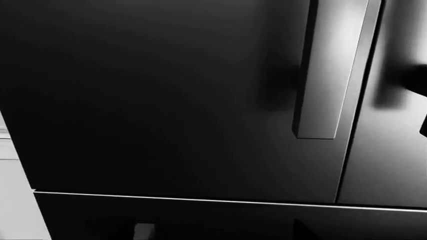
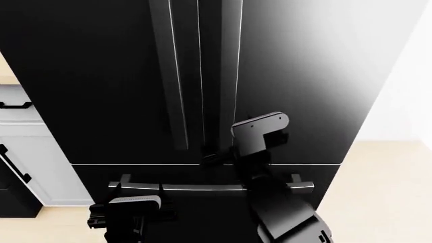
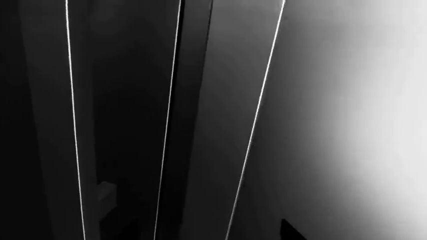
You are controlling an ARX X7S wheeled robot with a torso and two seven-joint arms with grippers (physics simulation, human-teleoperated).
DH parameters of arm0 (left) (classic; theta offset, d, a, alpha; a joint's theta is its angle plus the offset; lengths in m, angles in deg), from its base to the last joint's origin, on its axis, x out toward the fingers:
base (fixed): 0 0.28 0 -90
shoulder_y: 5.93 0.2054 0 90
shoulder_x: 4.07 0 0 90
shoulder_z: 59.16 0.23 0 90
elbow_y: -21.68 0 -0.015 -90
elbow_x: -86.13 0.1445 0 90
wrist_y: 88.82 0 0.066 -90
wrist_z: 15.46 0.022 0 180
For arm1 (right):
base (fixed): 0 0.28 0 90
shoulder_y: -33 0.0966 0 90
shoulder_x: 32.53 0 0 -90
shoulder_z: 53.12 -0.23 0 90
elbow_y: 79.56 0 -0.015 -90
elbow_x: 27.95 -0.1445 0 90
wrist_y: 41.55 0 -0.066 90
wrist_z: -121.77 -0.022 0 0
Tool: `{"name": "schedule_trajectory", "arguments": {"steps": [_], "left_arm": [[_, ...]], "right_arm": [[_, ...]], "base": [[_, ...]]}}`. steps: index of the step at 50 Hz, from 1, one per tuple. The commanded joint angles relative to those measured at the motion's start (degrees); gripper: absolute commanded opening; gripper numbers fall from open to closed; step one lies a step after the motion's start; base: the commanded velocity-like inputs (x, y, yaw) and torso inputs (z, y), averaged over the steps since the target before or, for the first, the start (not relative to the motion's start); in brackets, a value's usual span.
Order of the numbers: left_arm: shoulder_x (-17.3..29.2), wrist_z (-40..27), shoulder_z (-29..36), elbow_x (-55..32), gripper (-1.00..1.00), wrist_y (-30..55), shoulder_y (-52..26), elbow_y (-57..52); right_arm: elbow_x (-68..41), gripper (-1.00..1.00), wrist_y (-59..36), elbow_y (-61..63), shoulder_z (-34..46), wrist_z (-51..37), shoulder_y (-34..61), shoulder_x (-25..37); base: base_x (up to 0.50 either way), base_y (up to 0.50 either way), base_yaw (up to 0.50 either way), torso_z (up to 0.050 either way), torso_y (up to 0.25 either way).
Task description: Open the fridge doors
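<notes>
The fridge doors are two glossy black panels, both shut: the left door and the right door. Their long vertical handles flank the centre seam. My right gripper is raised to the lower end of the right door's handle. It is open, and that handle runs between its spread fingers; I cannot tell if they touch it. My left gripper is open and empty, low in front of the freezer drawer. It faces the left door and its handle.
The wide black freezer drawer with a horizontal bar handle sits under the doors. White cabinets with small black handles stand at the left. A white wall and pale wood floor lie at the right.
</notes>
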Motion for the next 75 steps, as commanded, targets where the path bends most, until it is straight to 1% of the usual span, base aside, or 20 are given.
{"name": "schedule_trajectory", "arguments": {"steps": [1,4,10,16,31,40,46,47,55,59,69,75], "left_arm": [[-0.8,2.1,-0.9,0.0,1.00,-0.3,0.4,-0.5],[-0.7,2.0,-0.9,-0.1,1.00,-0.4,0.4,-0.5],[-0.5,1.9,-0.7,-0.3,1.00,-0.3,0.4,-0.6],[-0.4,1.8,-0.6,-0.5,1.00,-0.3,0.4,-0.6],[-0.1,1.5,-0.3,-1.0,1.00,-0.6,0.4,-0.5],[0.0,1.3,-0.1,-1.2,1.00,-0.7,0.2,-0.3],[0.1,1.2,0.1,-1.3,1.00,-0.7,0.3,-0.4],[0.1,1.1,0.1,-1.2,1.00,-0.7,0.3,-0.4],[0.3,0.8,0.4,-1.2,1.00,-0.7,0.3,-0.4],[0.4,0.8,0.3,-1.7,1.00,-0.6,0.2,-0.4],[0.7,0.4,0.4,-2.1,1.00,0.2,0.0,-1.1],[0.7,0.5,0.6,-2.1,1.00,-0.7,0.0,-0.4]], "right_arm": [[-0.8,1.00,-7.1,1.3,-0.7,0.7,5.9,-2.7],[-1.3,1.00,-7.0,0.0,-0.9,0.1,7.3,-3.2],[-2.5,1.00,-10.3,-1.2,-1.6,-1.3,10.9,-3.3],[-3.7,1.00,-10.1,-4.1,-1.8,-1.6,13.6,-3.5],[-5.2,1.00,-6.1,-14.7,0.3,-2.0,19.5,-3.6],[-6.6,1.00,-5.6,-15.4,1.0,-2.8,20.3,-3.1],[-7.0,1.00,-5.6,-13.7,2.0,-3.7,19.4,-2.5],[-6.5,-1.00,-5.5,-12.6,2.3,-4.4,18.8,-2.3],[-7.6,-1.00,-5.9,-7.3,2.8,-6.0,16.4,-1.4],[-9.1,-1.00,-4.1,-3.8,0.8,-7.3,13.8,-0.9],[-11.0,-1.00,-5.0,5.9,-0.4,-10.3,8.2,1.2],[-14.3,-1.00,-3.0,10.4,-2.6,-10.4,4.1,1.3]], "base": [[0.00,0.00,0.00,0.000,0.000],[0.00,0.00,0.00,0.000,0.000],[0.00,0.00,0.00,0.000,0.000],[0.00,0.00,0.00,0.000,0.000],[0.00,0.00,0.00,0.000,0.000],[0.00,0.00,0.00,0.000,0.000],[0.00,0.00,0.00,0.000,0.000],[0.00,0.00,0.00,0.000,0.000],[0.00,0.00,0.00,0.000,0.001],[0.00,0.00,0.00,0.000,0.000],[0.00,0.00,0.00,0.000,0.002],[0.00,0.00,0.00,0.000,0.002]]}}
